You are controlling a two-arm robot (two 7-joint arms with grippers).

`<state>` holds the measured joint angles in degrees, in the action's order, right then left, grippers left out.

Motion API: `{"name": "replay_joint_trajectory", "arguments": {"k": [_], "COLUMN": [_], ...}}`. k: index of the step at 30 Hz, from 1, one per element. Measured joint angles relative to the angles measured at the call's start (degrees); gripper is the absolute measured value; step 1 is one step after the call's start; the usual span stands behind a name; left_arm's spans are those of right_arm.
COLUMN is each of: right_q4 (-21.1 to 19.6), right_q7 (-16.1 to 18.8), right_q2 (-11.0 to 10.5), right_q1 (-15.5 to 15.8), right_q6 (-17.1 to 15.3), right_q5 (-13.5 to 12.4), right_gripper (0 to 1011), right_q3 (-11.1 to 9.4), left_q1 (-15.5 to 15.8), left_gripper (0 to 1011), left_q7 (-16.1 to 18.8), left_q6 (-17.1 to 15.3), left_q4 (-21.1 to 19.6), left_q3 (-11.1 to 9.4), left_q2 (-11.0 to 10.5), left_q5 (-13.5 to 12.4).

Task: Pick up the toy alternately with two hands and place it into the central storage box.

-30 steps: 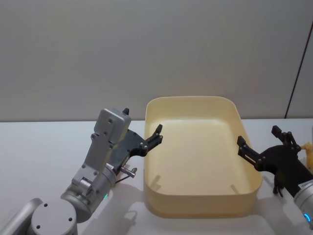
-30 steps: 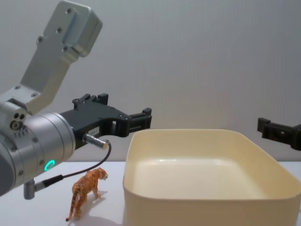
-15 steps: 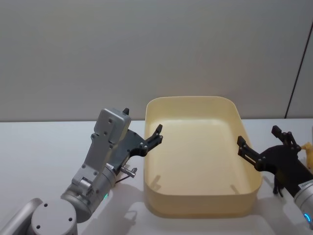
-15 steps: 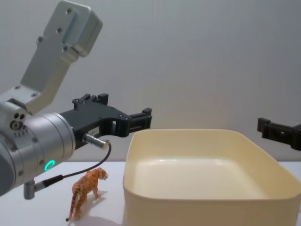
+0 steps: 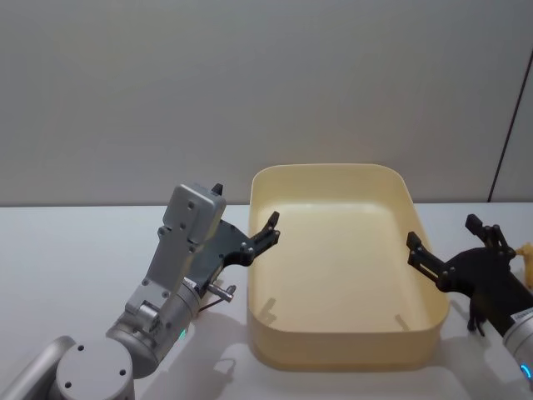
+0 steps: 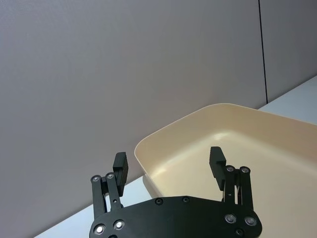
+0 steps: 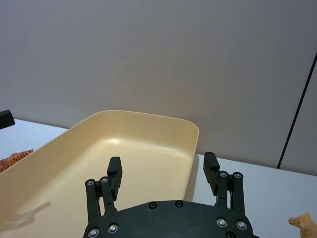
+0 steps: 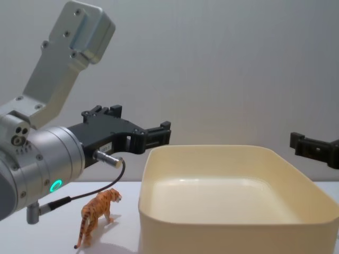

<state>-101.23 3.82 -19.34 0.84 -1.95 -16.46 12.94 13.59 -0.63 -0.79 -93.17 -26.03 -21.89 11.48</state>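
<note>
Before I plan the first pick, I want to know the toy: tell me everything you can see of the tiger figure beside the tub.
The tiger figure is orange with dark stripes and looks like hard plastic. It stands on its legs on the white table, head raised toward the cream tub, tail low behind. It is left of the tub, near but apart. Only the table touches it; the open left gripper hangs higher up.
</note>
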Motion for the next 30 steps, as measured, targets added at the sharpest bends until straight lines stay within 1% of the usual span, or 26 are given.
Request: {"name": "replay_joint_trajectory", "arguments": {"k": [30], "right_q4": [0.00], "right_q7": [0.00], "right_q2": [0.00], "right_q1": [0.00], "right_q6": [0.00], "right_q5": [0.00], "right_gripper": [1001], "right_q3": [0.00], "left_q1": [0.00], "left_gripper": [1001], "left_q7": [0.00], "left_q6": [0.00], "left_q4": [0.00], "left_q3": [0.00], "left_q2": [0.00], "left_q5": [0.00]}}
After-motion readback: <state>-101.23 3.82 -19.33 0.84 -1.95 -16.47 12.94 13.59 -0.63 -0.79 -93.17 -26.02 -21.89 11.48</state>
